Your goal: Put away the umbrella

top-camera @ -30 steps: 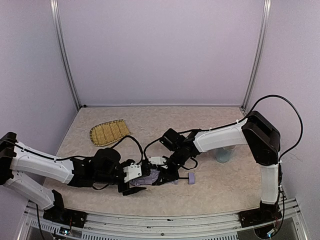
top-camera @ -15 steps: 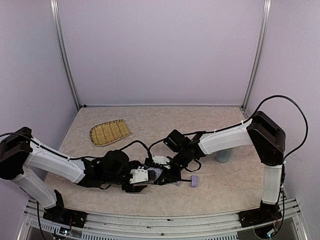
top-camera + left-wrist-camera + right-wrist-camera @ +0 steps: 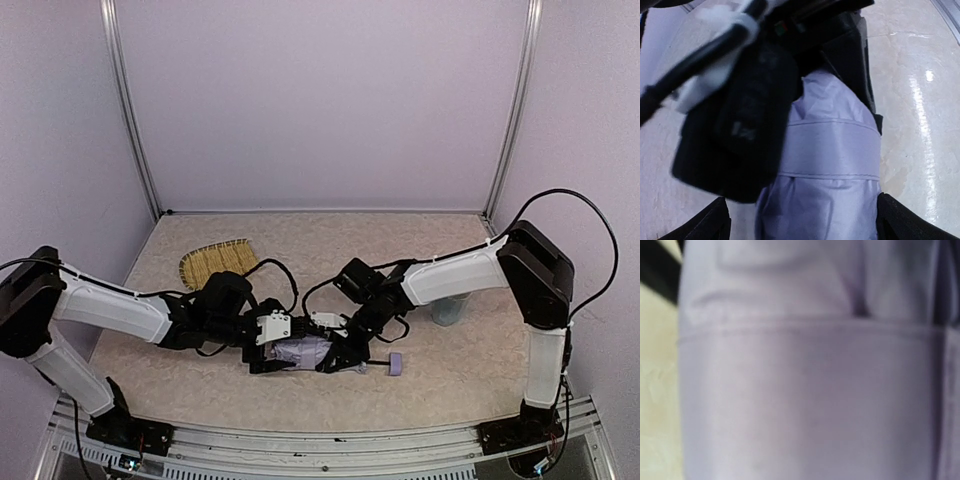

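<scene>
One umbrella (image 3: 300,351) is laid on the desk (image 3: 450,375). Left end effector (image 3: 807,225) is spread around it; right end effector (image 3: 337,356) is clamped on it.

Left arm (image 3: 110,310): white tubular links, black joint housings. Right arm (image 3: 450,278): same build, with a large black joint block (image 3: 535,275) far back from the fingers. Thin black cables (image 3: 585,215) loop loosely from joint to joint. Just behind the left fingers (image 3: 710,225): a white block (image 3: 272,327) on a black wrist body. Fingers are matte black and blunt-edged. Bases (image 3: 515,435) are black.
</scene>
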`<state>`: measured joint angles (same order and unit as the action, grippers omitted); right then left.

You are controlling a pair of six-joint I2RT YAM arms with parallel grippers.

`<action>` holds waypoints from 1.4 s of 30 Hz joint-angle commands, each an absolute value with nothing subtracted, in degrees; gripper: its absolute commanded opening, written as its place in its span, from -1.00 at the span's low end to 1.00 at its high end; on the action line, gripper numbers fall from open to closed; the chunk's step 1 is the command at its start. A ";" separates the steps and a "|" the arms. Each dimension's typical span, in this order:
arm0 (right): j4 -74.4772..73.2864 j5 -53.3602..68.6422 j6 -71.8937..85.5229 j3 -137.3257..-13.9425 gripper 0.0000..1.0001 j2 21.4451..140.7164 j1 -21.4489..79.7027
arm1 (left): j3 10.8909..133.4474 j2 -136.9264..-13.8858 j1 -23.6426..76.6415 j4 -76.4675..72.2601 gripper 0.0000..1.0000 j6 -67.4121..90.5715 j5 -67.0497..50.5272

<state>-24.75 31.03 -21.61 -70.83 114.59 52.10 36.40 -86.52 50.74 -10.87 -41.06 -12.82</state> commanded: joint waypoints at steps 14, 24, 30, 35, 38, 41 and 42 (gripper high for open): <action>-32.83 21.03 -17.49 -66.89 -1.00 114.91 49.84 | 40.87 -98.91 48.69 -9.38 0.50 -40.86 -22.78; -26.10 18.27 -14.60 -63.80 -0.62 110.52 49.87 | 41.46 -100.50 49.74 -9.07 -0.52 -43.44 -20.82; -24.52 17.47 -12.08 -64.03 0.43 105.28 49.96 | 41.06 -101.32 52.40 -9.59 -0.89 -46.16 -15.38; -24.93 19.83 -12.13 -63.12 1.00 96.37 50.00 | 36.59 -98.23 54.38 -14.18 -0.99 -46.78 -13.21; -25.24 18.63 -12.94 -61.85 1.00 89.92 49.65 | 36.15 -98.28 56.87 -13.93 -1.00 -47.78 -9.81; -23.99 17.47 -12.66 -62.13 1.00 85.12 47.94 | 36.21 -99.73 59.29 -14.30 -1.00 -48.42 -5.38; -23.11 17.93 -11.70 -62.79 1.00 84.97 46.66 | 36.21 -100.24 59.93 -14.50 -1.00 -48.43 -4.38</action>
<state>-24.32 19.03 -13.39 -62.39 89.01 49.69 37.91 -97.91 57.06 -17.76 -46.83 -9.74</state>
